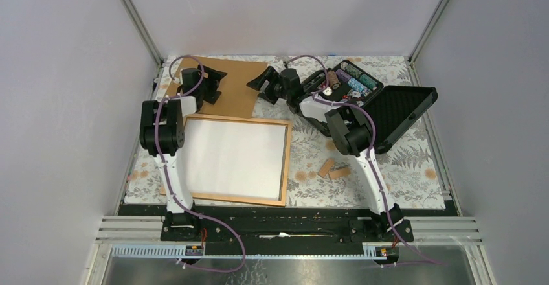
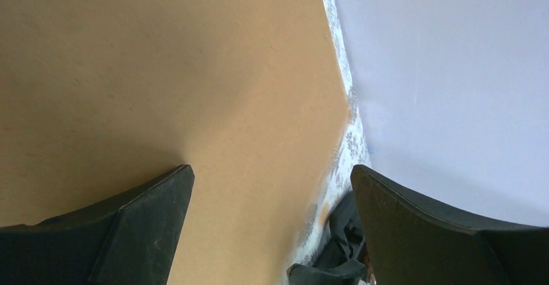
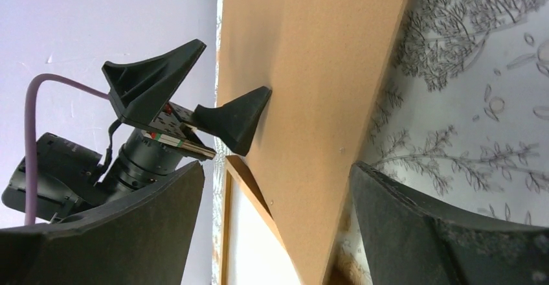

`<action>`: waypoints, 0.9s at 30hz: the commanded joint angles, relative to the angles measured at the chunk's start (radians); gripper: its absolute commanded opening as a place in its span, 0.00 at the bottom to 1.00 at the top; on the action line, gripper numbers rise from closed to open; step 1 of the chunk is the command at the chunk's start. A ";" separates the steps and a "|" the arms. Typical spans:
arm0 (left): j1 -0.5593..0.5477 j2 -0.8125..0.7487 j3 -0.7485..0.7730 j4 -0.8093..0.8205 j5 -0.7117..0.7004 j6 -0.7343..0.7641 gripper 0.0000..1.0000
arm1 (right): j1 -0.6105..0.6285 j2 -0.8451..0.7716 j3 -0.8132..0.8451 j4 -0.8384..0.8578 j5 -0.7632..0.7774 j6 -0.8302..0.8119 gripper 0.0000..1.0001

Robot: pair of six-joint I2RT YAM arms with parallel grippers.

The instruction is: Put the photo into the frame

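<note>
The frame [image 1: 286,162], thin tan wood, lies flat on the patterned cloth in front of the left arm. A white sheet [image 1: 233,159] fills it: the photo, plain back up, its printed side hidden. A brown backing board [image 1: 236,87] lies behind the frame, overlapping its far edge. My left gripper [image 1: 219,85] is open over the board [image 2: 162,71], one fingertip [image 3: 241,120] touching it. My right gripper [image 1: 257,85] is open at the board's right edge, with the board's near corner [image 3: 311,71] between its fingers. The frame corner [image 3: 228,233] shows under that.
An open black case [image 1: 401,113] with small items lies at the back right, under the right arm. Two small wooden blocks [image 1: 333,168] lie right of the frame. Grey walls close in the left, back and right sides.
</note>
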 commanded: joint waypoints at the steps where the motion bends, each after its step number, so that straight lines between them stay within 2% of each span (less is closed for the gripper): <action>1: -0.045 0.026 -0.085 -0.065 0.084 -0.030 0.99 | 0.024 -0.183 -0.053 0.305 -0.065 0.114 0.89; 8: -0.138 0.001 -0.059 -0.044 0.103 -0.033 0.99 | 0.002 -0.241 -0.159 0.452 -0.082 0.208 0.85; 12: -0.147 -0.005 -0.019 -0.022 0.167 0.014 0.99 | -0.021 -0.325 -0.205 0.161 -0.022 0.045 0.86; 14: -0.137 -0.039 -0.009 -0.046 0.171 0.063 0.99 | -0.025 -0.358 -0.246 0.066 0.036 -0.031 0.88; 17: -0.112 -0.104 -0.014 -0.078 0.140 0.147 0.99 | -0.026 -0.352 -0.209 -0.158 0.069 -0.143 0.89; 20: -0.067 -0.159 0.035 -0.198 0.057 0.246 0.99 | -0.025 -0.340 -0.243 -0.168 0.071 -0.160 0.89; 23: -0.002 -0.170 0.110 -0.293 0.017 0.286 0.99 | -0.021 -0.315 -0.233 -0.179 0.089 -0.188 0.89; 27: 0.104 -0.163 0.136 -0.332 -0.029 0.166 0.99 | -0.002 -0.236 -0.167 -0.236 0.094 -0.249 0.89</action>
